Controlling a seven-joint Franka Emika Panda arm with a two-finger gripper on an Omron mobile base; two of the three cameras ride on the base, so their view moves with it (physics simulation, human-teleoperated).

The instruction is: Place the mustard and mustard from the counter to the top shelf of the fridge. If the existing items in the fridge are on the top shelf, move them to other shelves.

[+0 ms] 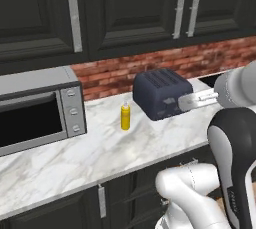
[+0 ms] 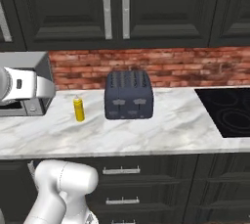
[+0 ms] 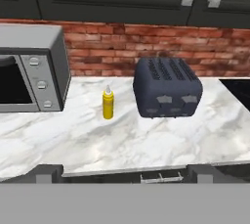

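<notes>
One slim, dark yellow mustard bottle (image 1: pixel 125 116) (image 2: pixel 78 109) (image 3: pixel 108 102) with a thin pale nozzle stands upright on the white marble counter (image 1: pixel 100 153) (image 2: pixel 161 130) (image 3: pixel 127 140), between the microwave and the toaster. In the hand view my gripper (image 3: pixel 125 174) is open, its two dark fingertips (image 3: pixel 49 173) spread wide at the counter's front edge. It sits back from the bottle, well apart from it, with nothing between the fingers. The fridge, its top shelf and the existing items are out of view.
A silver microwave (image 1: pixel 35 108) (image 3: pixel 29 71) stands left of the bottle and a dark toaster (image 1: pixel 161 93) (image 2: pixel 129 94) (image 3: pixel 167 87) right of it. A black cooktop (image 2: pixel 227 110) lies far right. A brick wall and dark upper cabinets close the back.
</notes>
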